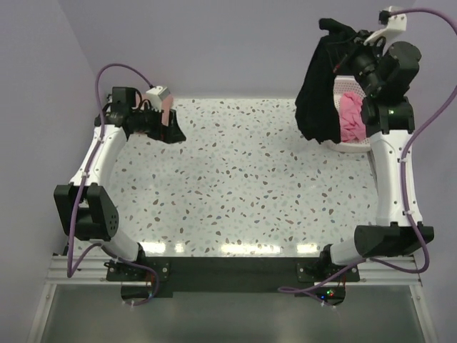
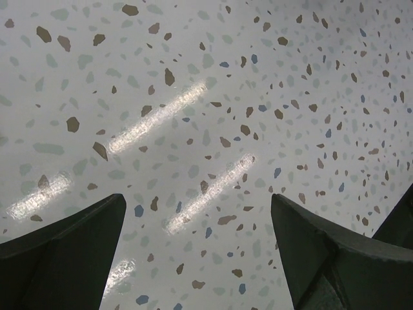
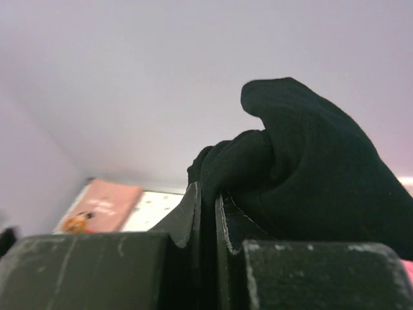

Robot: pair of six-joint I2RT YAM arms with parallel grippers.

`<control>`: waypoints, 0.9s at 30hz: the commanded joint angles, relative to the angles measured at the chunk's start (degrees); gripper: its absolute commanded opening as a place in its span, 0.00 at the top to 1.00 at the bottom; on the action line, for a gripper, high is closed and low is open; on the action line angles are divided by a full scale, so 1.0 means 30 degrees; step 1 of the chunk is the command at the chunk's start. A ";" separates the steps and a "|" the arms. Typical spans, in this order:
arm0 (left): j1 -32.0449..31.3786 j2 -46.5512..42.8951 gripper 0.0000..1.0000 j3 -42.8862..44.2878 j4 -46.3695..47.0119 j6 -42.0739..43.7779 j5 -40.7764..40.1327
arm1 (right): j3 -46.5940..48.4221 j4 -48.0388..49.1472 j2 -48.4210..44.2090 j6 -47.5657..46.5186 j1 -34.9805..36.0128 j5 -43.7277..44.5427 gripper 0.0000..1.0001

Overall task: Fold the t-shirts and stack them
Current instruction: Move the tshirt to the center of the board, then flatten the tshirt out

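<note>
My right gripper (image 1: 337, 28) is raised high at the back right and is shut on the black t-shirt (image 1: 318, 93), which hangs down in front of the basket. In the right wrist view the black cloth (image 3: 310, 168) bunches up between and above the closed fingers of the right gripper (image 3: 208, 194). The bright pink t-shirt (image 1: 350, 114) lies crumpled in the basket. The salmon-pink t-shirt (image 3: 103, 205) lies flat at the back left of the table, partly hidden by my left arm in the top view (image 1: 164, 111). My left gripper (image 1: 173, 132) is open and empty well above bare table (image 2: 197, 200).
The white lattice basket (image 1: 355, 148) stands at the back right corner, under the hanging black shirt. The speckled table (image 1: 243, 186) is closed in by lilac walls at the back and both sides. Both arm bases sit at the near edge.
</note>
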 commanded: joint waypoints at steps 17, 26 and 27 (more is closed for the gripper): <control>0.1313 -0.3196 0.00 -0.1319 0.0243 0.1690 -0.0833 | -0.8355 -0.3860 -0.3814 -0.3469 -0.1171 0.1202 0.05; 0.0700 -0.1908 0.00 -0.3426 -0.2043 0.6523 -0.1828 | -0.7249 -0.9136 0.0285 -1.1150 -0.0471 -0.6513 0.03; 0.0495 -0.1530 0.00 -0.3634 -0.2101 0.7019 -0.2266 | -0.6984 -1.0012 0.0812 -1.1619 -0.0207 -0.6279 0.05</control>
